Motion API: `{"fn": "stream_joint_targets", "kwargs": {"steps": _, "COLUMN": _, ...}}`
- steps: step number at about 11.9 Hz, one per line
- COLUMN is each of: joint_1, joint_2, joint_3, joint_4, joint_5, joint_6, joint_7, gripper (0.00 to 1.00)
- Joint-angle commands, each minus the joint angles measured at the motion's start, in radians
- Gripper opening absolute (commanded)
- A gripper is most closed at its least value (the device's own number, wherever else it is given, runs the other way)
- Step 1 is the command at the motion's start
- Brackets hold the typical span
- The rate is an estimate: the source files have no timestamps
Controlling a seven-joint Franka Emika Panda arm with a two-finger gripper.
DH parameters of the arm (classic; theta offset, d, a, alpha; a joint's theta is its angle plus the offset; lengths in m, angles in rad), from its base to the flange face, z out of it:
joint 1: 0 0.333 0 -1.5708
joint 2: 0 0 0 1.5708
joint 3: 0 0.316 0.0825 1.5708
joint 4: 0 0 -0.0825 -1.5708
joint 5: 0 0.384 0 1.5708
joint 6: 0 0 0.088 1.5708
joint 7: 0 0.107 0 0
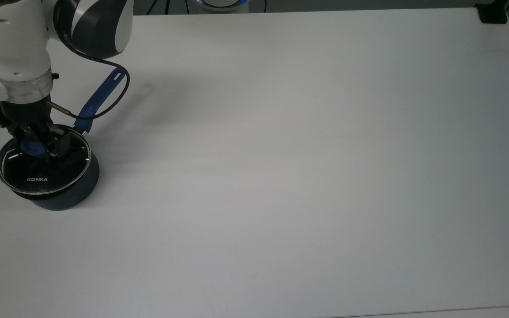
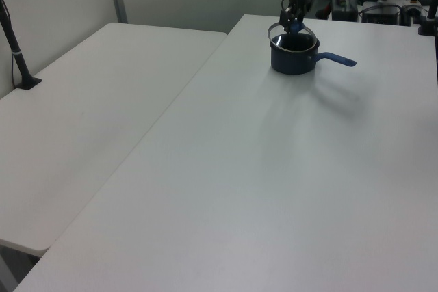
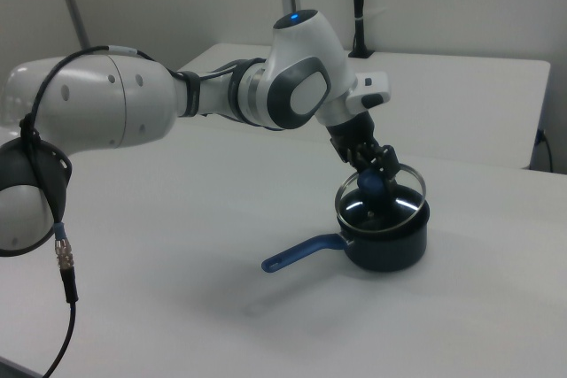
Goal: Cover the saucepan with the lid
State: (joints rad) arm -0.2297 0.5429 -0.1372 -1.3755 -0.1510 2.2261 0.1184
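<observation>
— Where is the round clear glass lid point(image 1: 42, 170) with the thin metal rim and the white "KONKA" lettering sitting?

— It is hanging over the mouth of the small round black saucepan point(image 1: 66, 194) with the dark grey-blue outer wall. In the right view the lid point(image 3: 383, 204) is tilting, its far edge lifting above the pan's rim point(image 3: 416, 223), so it is not lying flat on the pan.

— And what is holding it?

— The black two-finger gripper point(image 1: 33, 145) of the white robot arm point(image 1: 13, 48) is clamping on the lid's blue centre knob point(image 1: 31, 148). In the right view the fingers point(image 3: 386, 164) are pressing in around the knob point(image 3: 371, 185) from both sides.

— Where is the pan itself lying?

— It is standing on the white table point(image 1: 281, 154) near the top view's left edge, with its long blue handle point(image 1: 100, 99) pointing up and toward the top view's right, the slot hole at the far end. A black cable point(image 1: 117, 99) from the arm is looping across that handle. In the left view the saucepan point(image 2: 294, 59) is sitting far back on the table, handle point(image 2: 335, 59) pointing to the left view's right, with the gripper point(image 2: 293, 24) just above it.
</observation>
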Motion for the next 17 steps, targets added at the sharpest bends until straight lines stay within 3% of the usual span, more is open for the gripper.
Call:
{"fn": "stream_joint_targets", "kwargs": {"steps": 1, "joint_1": 0.004, "joint_2": -0.014, "joint_3": -0.005, "joint_4": -0.008, "joint_5": -0.033, "joint_6": 0.001, "joint_7": -0.025, "gripper": 0.51}}
{"fn": "stream_joint_targets", "kwargs": {"steps": 3, "joint_1": 0.004, "joint_2": -0.030, "joint_3": -0.005, "joint_4": -0.046, "joint_5": -0.047, "joint_6": 0.001, "joint_7": -0.025, "gripper": 0.53}}
{"fn": "stream_joint_targets", "kwargs": {"steps": 5, "joint_1": 0.006, "joint_2": -0.037, "joint_3": -0.004, "joint_4": -0.065, "joint_5": -0.050, "joint_6": 0.001, "joint_7": -0.023, "gripper": 0.65}}
{"fn": "stream_joint_targets", "kwargs": {"steps": 6, "joint_1": 0.006, "joint_2": -0.037, "joint_3": -0.004, "joint_4": -0.069, "joint_5": -0.048, "joint_6": 0.001, "joint_7": -0.022, "gripper": 0.66}}
{"fn": "stream_joint_targets", "kwargs": {"steps": 9, "joint_1": 0.000, "joint_2": -0.040, "joint_3": -0.004, "joint_4": -0.068, "joint_5": -0.036, "joint_6": 0.001, "joint_7": -0.011, "gripper": 1.00}}
{"fn": "stream_joint_targets", "kwargs": {"steps": 13, "joint_1": -0.007, "joint_2": -0.150, "joint_3": -0.001, "joint_4": -0.077, "joint_5": -0.010, "joint_6": -0.022, "joint_7": 0.046, "gripper": 1.00}}
{"fn": "stream_joint_targets", "kwargs": {"steps": 17, "joint_1": 0.030, "joint_2": -0.354, "joint_3": 0.066, "joint_4": -0.143, "joint_5": -0.004, "joint_6": -0.354, "joint_7": 0.047, "gripper": 1.00}}
